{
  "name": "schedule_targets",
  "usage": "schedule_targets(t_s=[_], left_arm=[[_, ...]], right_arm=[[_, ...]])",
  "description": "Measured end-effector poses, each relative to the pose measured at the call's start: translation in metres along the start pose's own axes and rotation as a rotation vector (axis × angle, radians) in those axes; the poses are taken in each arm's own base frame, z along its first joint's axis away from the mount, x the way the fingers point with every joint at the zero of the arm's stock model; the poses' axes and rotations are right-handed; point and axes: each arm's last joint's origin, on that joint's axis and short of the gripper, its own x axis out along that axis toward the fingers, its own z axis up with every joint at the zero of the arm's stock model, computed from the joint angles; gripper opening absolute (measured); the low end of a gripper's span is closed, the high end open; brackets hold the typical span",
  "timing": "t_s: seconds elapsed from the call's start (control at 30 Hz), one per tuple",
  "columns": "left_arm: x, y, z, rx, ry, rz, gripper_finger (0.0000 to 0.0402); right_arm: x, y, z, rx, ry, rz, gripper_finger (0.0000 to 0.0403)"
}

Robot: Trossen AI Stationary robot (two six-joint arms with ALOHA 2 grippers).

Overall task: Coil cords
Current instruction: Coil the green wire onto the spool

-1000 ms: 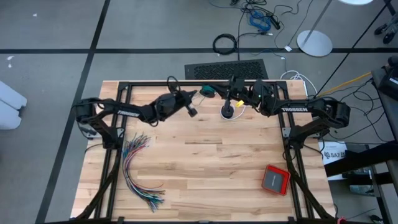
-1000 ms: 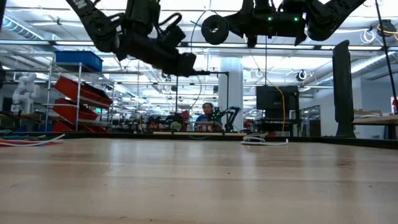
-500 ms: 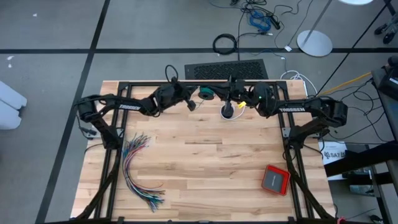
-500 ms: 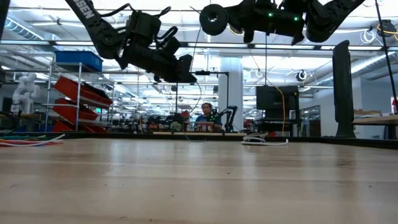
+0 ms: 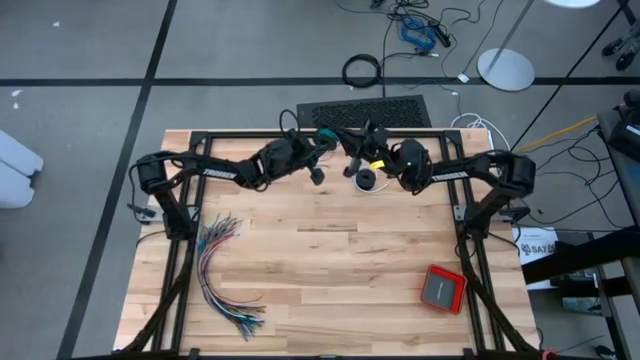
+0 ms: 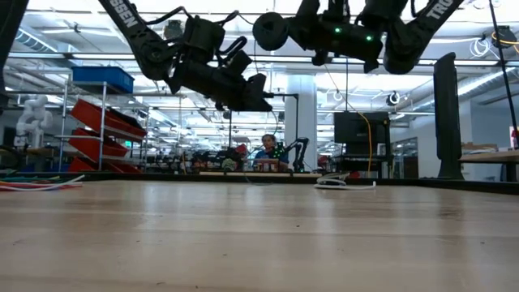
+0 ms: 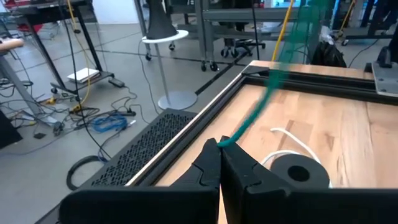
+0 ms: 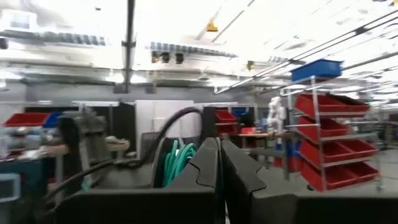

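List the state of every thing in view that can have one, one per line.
Left gripper: fingers shut on the thin teal-green cord, raised above the table's far edge.
Thin teal-green cord: pinched at one end, curving through the air.
Right gripper: fingers shut, held high, teal loops beside it.
Black spool-like coil with white tail: resting on the wooden table.
Fanned bundle of many-coloured wires: lying loose, untouched.
Orange-red box: flat on the table.
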Motion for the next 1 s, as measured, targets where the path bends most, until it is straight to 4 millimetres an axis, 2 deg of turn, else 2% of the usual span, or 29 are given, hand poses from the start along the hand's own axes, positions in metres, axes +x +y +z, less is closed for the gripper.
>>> schedule_targets(t_s=[0.13,0.37,0.47,0.8,1.0], left_arm=[[0.000,-0.004,0.003,0.000,-0.011,-0.005,0.0000],[0.000,-0.013,0.006,0.003,-0.012,-0.026,0.0000],[0.000,-0.015,0.004,0.010,0.020,-0.033,0.0000],[-0.001,-0.018,0.002,0.016,0.034,-0.039,0.0000],[-0.001,-0.018,0.000,0.021,0.064,-0.042,0.0000]], right_arm=[[0.014,-0.002,-0.005,-0.023,-0.006,-0.044,0.0000],[0.041,-0.006,-0.036,-0.075,0.072,-0.149,0.0000],[0.045,-0.007,-0.047,-0.093,0.105,-0.170,0.0000],[0.048,-0.009,-0.046,-0.176,0.125,-0.215,0.0000],[0.046,-0.016,-0.054,-0.199,0.213,-0.231,0.0000]])
